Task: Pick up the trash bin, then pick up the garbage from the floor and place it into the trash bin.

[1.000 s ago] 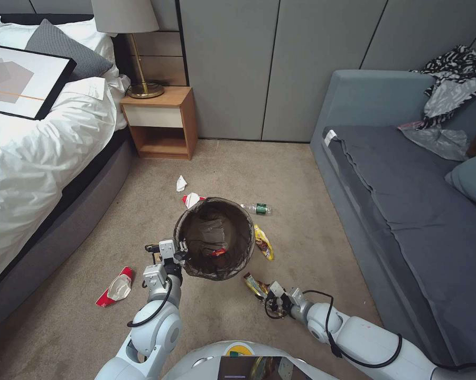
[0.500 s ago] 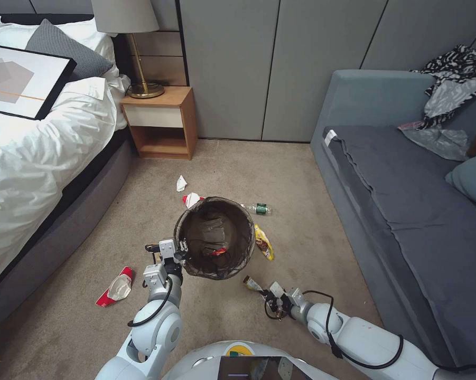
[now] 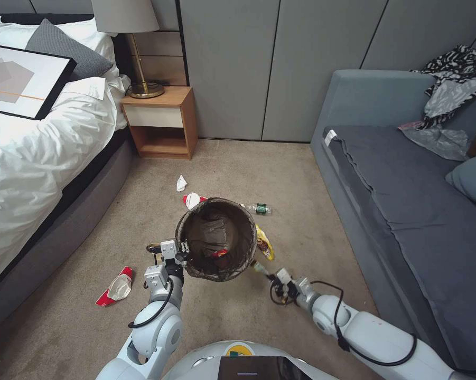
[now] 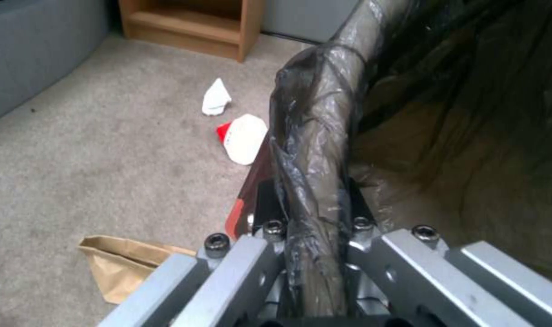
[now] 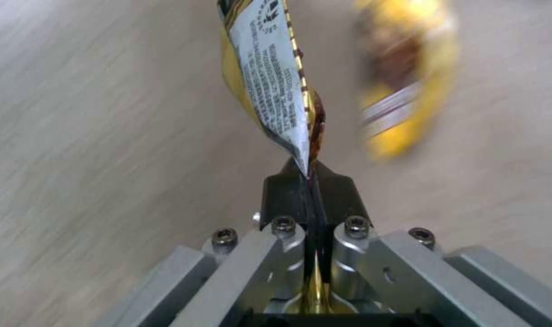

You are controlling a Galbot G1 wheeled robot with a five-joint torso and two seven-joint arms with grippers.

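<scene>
Lifting a yellow snack wrapper (image 5: 270, 77) clear of the carpet, the right pincer (image 3: 272, 275) is clamped on the wrapper's tail and has climbed toward the trash bin (image 3: 216, 238) over the last second; it now sits just off the rim at about 4 o'clock from the bin's centre, where a second ago it was lower and nearer the robot. The left pincer (image 3: 180, 254) stays clenched on the bin's lined rim at roughly 8 o'clock, holding the bin off the floor. That suggests this piece is not yet delivered, still needing to be raised over the rim and be let go. Other garbage waits on the floor: a second yellow wrapper (image 3: 264, 243) at 3 o'clock of the bin, a green-labelled bottle (image 3: 259, 209) at 1 o'clock, a red-and-white packet (image 3: 191, 200) at 11 o'clock, a white paper scrap (image 3: 180, 183) beyond it, another red-and-white packet (image 3: 115, 287) out at 8 o'clock, and a brown paper bag (image 4: 121, 263) below the left wrist.
</scene>
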